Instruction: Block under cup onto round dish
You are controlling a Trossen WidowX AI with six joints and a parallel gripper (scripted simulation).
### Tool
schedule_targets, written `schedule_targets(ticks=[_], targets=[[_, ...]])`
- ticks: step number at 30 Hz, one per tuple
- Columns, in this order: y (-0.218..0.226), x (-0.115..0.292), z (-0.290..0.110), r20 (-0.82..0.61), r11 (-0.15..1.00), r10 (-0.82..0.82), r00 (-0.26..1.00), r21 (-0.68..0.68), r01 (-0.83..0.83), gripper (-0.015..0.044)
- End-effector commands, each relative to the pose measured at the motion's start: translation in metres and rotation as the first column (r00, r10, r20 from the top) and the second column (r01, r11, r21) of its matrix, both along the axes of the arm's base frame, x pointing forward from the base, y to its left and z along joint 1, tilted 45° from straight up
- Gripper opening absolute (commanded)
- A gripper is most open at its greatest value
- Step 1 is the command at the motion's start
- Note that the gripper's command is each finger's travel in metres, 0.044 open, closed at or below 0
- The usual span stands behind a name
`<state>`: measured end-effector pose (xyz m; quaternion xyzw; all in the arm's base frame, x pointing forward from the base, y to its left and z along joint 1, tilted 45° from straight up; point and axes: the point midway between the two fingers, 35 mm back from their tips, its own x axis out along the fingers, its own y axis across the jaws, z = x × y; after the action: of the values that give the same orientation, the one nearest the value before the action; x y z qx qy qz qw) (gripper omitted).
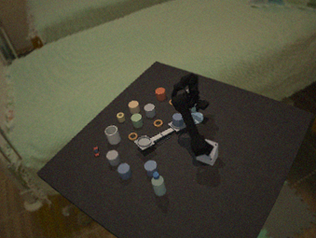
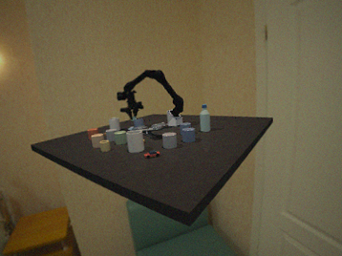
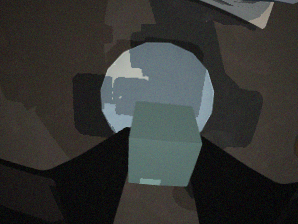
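My gripper (image 1: 194, 107) (image 2: 134, 113) (image 3: 161, 138) is shut on a teal block (image 3: 165, 162) and holds it above the pale blue round dish (image 1: 198, 118) (image 3: 167, 75). In the wrist view the block overlaps the dish's lower edge. The balance (image 1: 162, 134) (image 2: 157, 127) (image 3: 260, 17) stands beside the dish. A blue cup (image 1: 177, 119) (image 2: 139, 122) stands on its end nearer the dish; its far end bears no cup. Two similar blue cups (image 1: 124, 171) (image 1: 150, 168) stand on the table; I cannot tell whether either one came from the balance. No cup shows above the dish.
A bottle (image 1: 159, 185) (image 2: 205, 120) stands near the two blue cups. A tall white cup (image 1: 113, 136) (image 2: 135, 142), green cylinder (image 1: 137, 121), grey cylinder (image 1: 150, 111), red cylinder (image 1: 160, 94), orange rings and a toy car (image 1: 96, 151) (image 2: 152, 154) are around the balance. Another white cup (image 2: 115, 124) is behind the dish.
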<state>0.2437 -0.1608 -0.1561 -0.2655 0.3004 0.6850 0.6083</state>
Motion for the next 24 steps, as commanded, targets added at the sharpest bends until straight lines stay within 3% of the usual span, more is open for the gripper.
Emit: schedule_targets(ticks=[1,9,24], targets=[[0.001,-0.002,-0.005,0.01,1.0,0.014,1.0,-0.002,-0.014,0.0],[0.027,-0.007,-0.033,0.011,1.0,0.014,1.0,-0.001,-0.014,0.0],[0.038,-0.009,-0.044,0.011,1.0,0.014,1.0,0.0,-0.014,0.0]])
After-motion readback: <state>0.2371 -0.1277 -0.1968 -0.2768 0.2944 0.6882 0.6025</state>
